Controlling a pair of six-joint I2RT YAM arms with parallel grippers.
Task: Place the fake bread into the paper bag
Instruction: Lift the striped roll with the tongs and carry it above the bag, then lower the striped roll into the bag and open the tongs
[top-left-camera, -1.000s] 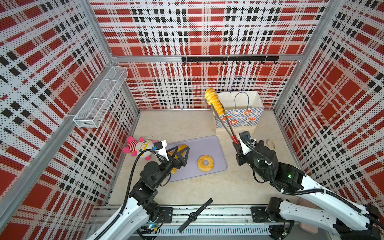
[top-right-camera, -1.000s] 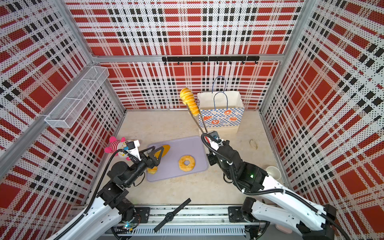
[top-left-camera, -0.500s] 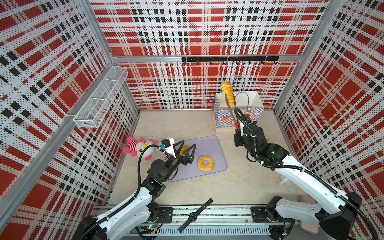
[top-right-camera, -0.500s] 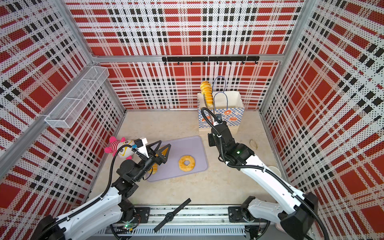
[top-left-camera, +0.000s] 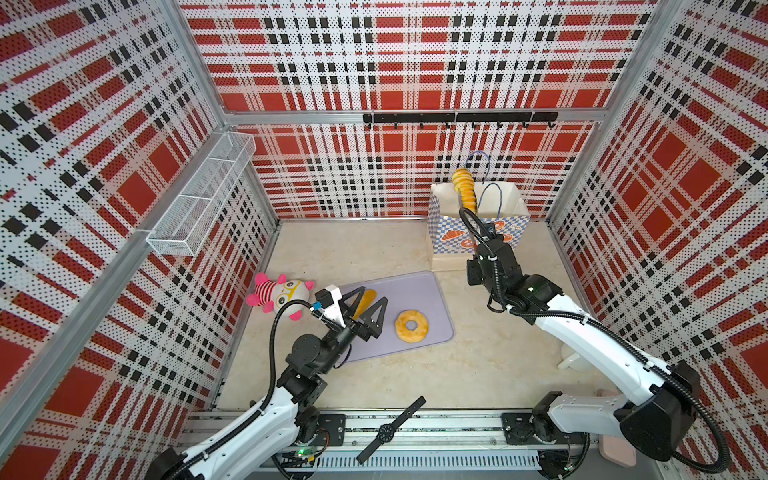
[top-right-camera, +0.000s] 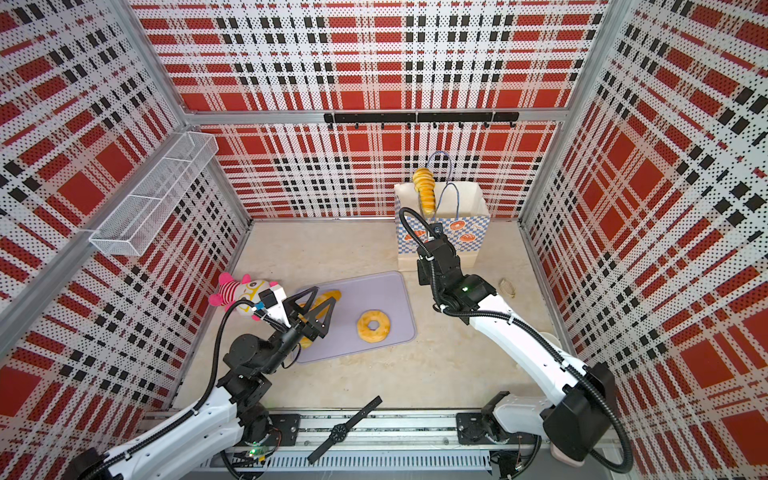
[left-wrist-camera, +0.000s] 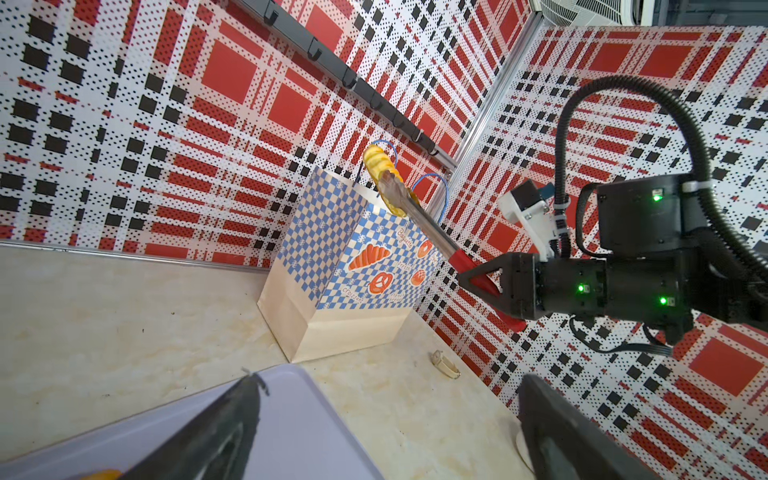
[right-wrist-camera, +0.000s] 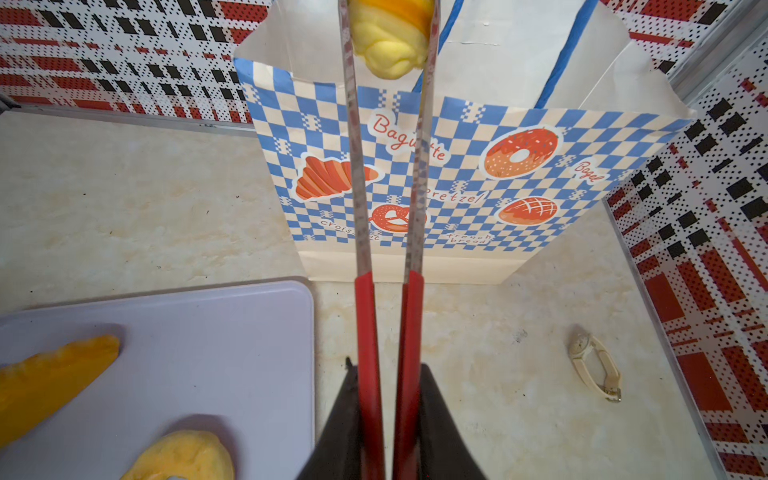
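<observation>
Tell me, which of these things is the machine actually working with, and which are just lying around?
Part of the job: paper bag; ridged loaf, pinched in the tongs held by the right claw; ring doughnut, long loaf and bun on the lilac tray.
Just lying about: plush doll; black wristwatch; small beige watch; wire basket; hook rail.

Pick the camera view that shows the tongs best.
Left wrist view: tongs side-on, nearly whole, red handles to tips gripping the ridged loaf. The right wrist view crops their tips; both top views barely show them.
</observation>
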